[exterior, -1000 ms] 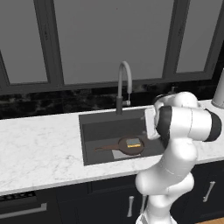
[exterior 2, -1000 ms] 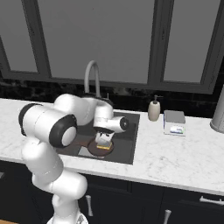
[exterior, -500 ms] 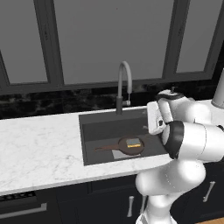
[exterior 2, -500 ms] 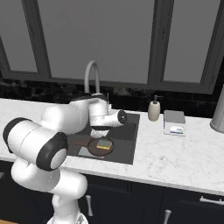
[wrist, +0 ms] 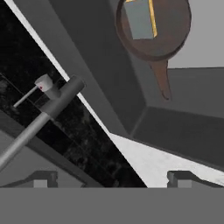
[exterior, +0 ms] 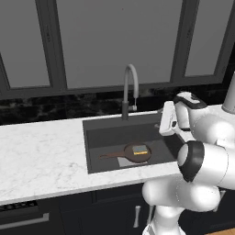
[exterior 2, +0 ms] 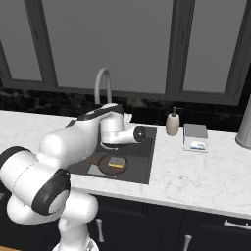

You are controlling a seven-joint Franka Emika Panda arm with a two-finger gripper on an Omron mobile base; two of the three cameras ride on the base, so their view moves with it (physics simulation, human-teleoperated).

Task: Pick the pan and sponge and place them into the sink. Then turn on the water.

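The white arm has swung up and back from the sink toward the faucet, its fingers spread wide and empty. The pan lies on the sink floor with the sponge on it, so only the water seems left. No stream shows; the arm hides the faucet's base in the right base view.

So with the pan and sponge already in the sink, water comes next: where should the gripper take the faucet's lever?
Probably at the thin lever sticking out sideways from the faucet base: it is the one slim part that the open gripper could straddle. Come from the sink side, since the dark backsplash stands close behind. The pan and sponge lie lower, off that path.
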